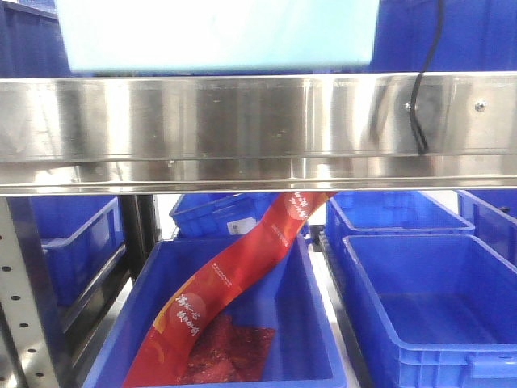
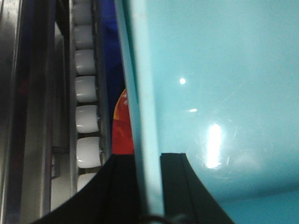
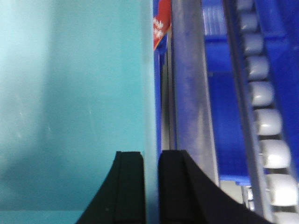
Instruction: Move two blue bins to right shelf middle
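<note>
Both tools, left tool [image 2: 148,186] and right tool [image 3: 150,186], are clamped on the side walls of a pale turquoise plastic bin [image 1: 218,32] at the frame's top above the steel shelf rail [image 1: 258,129], so it looks mid-carry, next needing a level slide onto the shelf.

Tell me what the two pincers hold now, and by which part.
Both hold the light blue bin by its side walls: the left pincer on one wall rim, the right pincer on the opposite.

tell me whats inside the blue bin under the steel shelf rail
A long red packet leans out of the front blue bin, with red packaging on its floor; the rail hides the packet's top end.
</note>
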